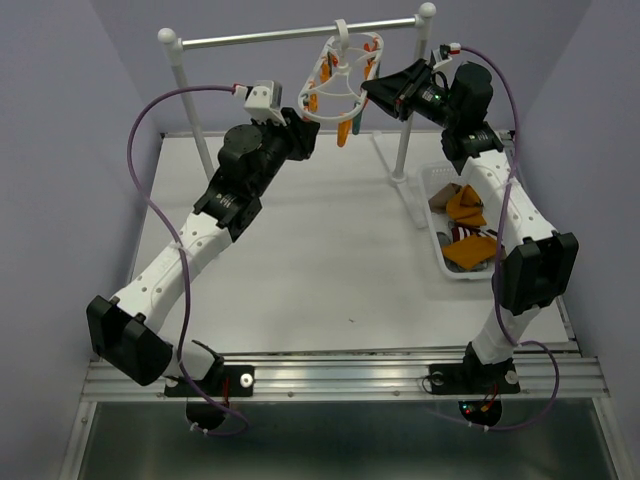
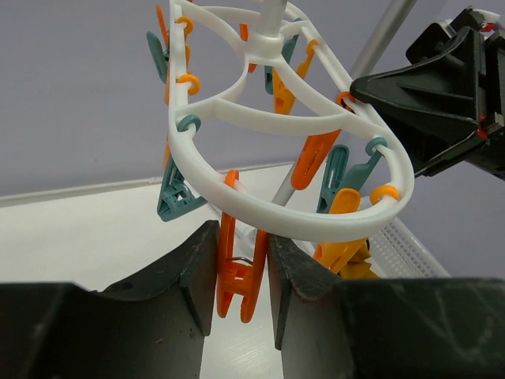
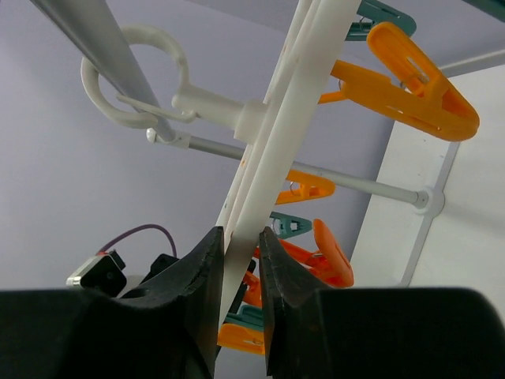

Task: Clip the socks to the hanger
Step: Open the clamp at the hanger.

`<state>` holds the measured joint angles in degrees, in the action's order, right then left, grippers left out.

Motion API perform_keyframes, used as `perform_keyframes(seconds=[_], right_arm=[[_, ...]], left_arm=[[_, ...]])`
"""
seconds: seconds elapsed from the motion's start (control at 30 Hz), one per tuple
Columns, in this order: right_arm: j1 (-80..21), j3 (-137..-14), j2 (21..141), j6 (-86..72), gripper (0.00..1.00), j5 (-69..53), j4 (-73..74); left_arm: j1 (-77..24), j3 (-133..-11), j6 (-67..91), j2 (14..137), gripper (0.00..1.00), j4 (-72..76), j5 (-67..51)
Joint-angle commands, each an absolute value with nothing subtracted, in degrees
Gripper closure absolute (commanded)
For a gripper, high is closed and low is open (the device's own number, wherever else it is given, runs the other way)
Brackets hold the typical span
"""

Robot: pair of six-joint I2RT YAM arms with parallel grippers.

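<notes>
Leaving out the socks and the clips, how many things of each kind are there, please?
Grippers: 2, the left gripper and the right gripper
Hanger: 1
Rail: 1
Basket: 1
Total: 5

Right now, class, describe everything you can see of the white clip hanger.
The hanger is a white plastic oval ring with spokes to a central stem, its hook over the silver rail. Orange and teal clips dangle from small loops around the rim. The left gripper pinches one orange clip; the right gripper clamps the rim.
</notes>
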<state>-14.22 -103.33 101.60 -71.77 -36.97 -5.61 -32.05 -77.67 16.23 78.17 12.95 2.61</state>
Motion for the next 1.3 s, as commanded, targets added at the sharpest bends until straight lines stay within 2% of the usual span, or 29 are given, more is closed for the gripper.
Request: perform_keyframes(seconds=[0.0, 0.27, 0.73, 1.0, 1.07, 1.27], right_arm=[[-15.03, -102.83, 99.32, -67.85, 0.73, -41.84, -6.15], [-15.03, -103.18, 99.84, -68.20, 0.73, -42.36, -6.15], [-15.03, -103.62, 99.67, -68.20, 0.73, -42.98, -6.15], [-15.03, -104.06, 99.93, -67.76, 0.66, -43.15, -6.15], [-15.03, -104.59, 100.11, -67.07, 0.62, -43.85, -6.15], [-15.03, -104.07, 98.01, -61.18, 0.32, -44.91, -5.28]], left_arm=[[-30.24, -80.86, 21.35, 78.31, 1.00, 16.60, 0.27], [-27.33, -77.17, 26.98, 76.82, 1.00, 23.02, -3.08], [-26.72, -76.38, 27.16, 75.94, 1.00, 23.47, -3.16], [-26.54, -76.64, 28.83, 76.29, 1.00, 22.59, -3.25], [-26.54, -76.99, 29.09, 76.64, 1.00, 22.07, -4.39], [-26.46, -78.40, 31.11, 77.34, 1.00, 20.04, -4.31]])
